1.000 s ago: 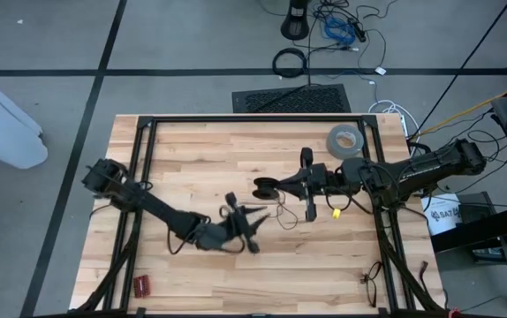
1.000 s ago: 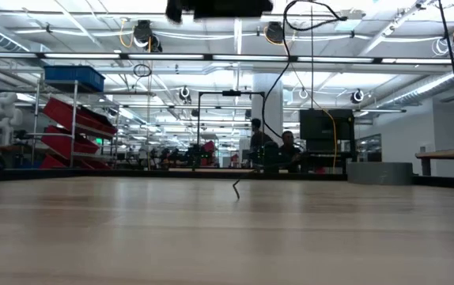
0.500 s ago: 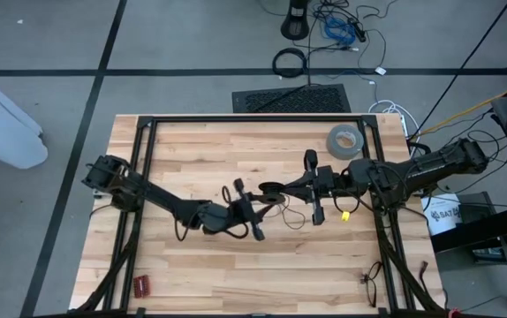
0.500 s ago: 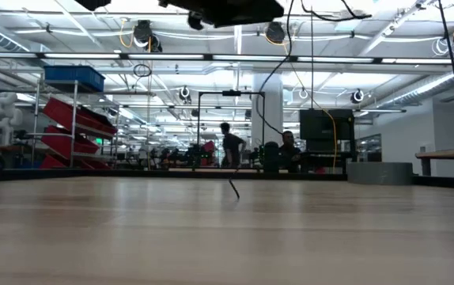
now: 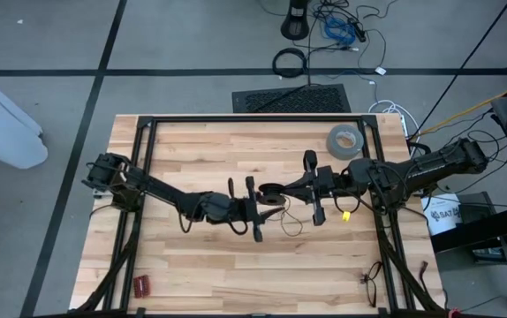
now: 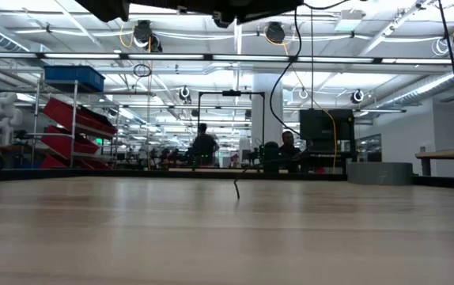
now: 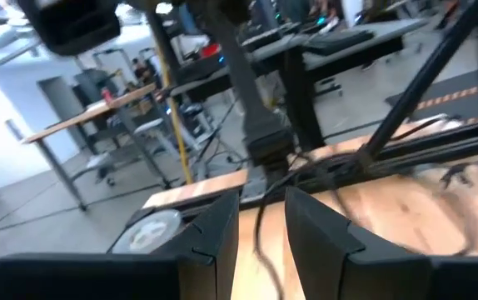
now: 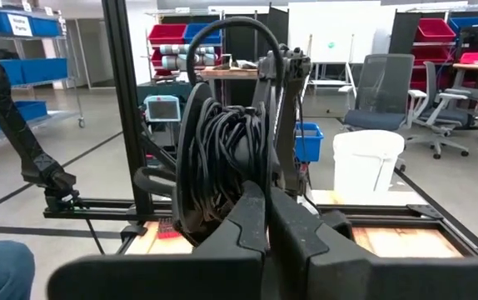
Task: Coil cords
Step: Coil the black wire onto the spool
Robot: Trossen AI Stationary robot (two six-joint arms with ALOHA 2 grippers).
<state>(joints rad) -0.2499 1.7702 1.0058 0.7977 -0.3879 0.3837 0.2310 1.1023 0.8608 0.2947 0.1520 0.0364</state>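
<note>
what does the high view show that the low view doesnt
Only the high view shows both arms meeting mid-table: the left hand part open and the right hand shut on a coiled bundle of thin black cord, plus the grey tape roll at the far edge. Only the low view shows the room behind, with people standing among shelves. Both show the wooden table and loose cord trailing down to it.

Tape roll (image 5: 344, 140) lies on table (image 5: 200, 265) behind right gripper (image 5: 269, 190)
</note>
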